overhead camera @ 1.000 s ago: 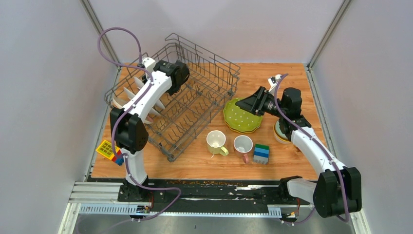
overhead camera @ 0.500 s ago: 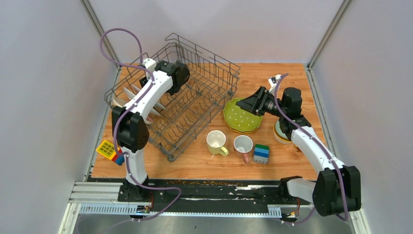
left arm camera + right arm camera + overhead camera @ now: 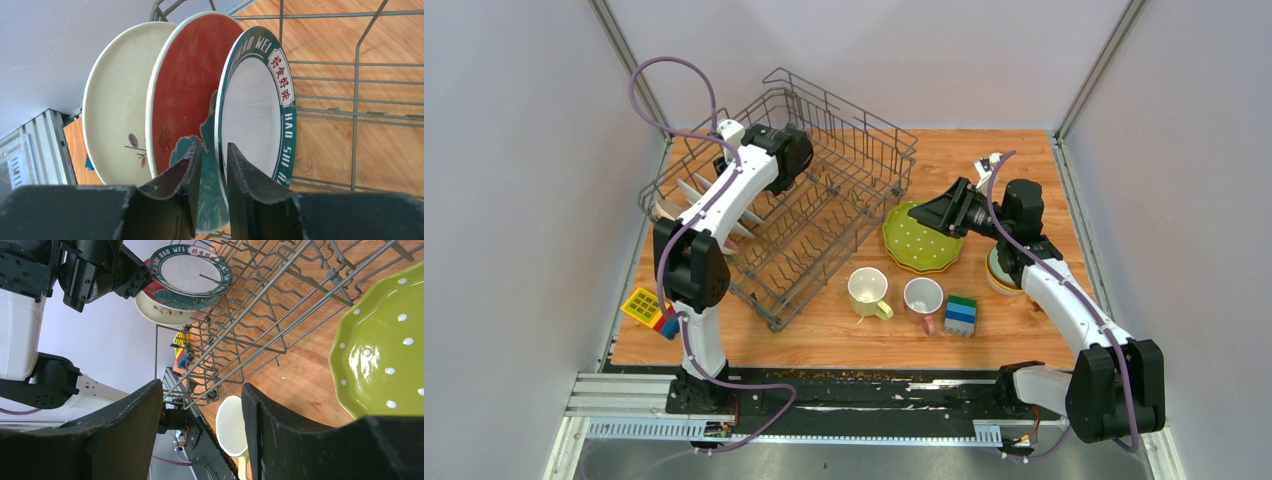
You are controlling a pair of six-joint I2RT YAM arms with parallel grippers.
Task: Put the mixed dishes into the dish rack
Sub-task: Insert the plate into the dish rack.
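Observation:
The grey wire dish rack (image 3: 824, 215) stands at the back left. Three plates stand upright in it: a cream one (image 3: 117, 110), a red one (image 3: 187, 90) and a patterned-rim one (image 3: 260, 110). My left gripper (image 3: 214, 150) is over them, jaws narrowly apart, with the patterned-rim plate's edge in line with the gap. My right gripper (image 3: 202, 425) is wide open and empty, at the edge of the scalloped yellow-green dotted plate (image 3: 917, 240). A pale yellow mug (image 3: 867, 292) and a white pink-handled mug (image 3: 923, 298) stand on the table. Bowls (image 3: 996, 272) sit partly hidden under my right arm.
Stacked green-blue blocks (image 3: 961, 314) stand right of the mugs. A yellow toy block piece (image 3: 646, 307) lies at the table's left edge by the rack. Grey walls close in the wooden table (image 3: 984, 160) on three sides.
My left gripper has opened slightly over the rack. The right arm, plate and mugs have not moved.

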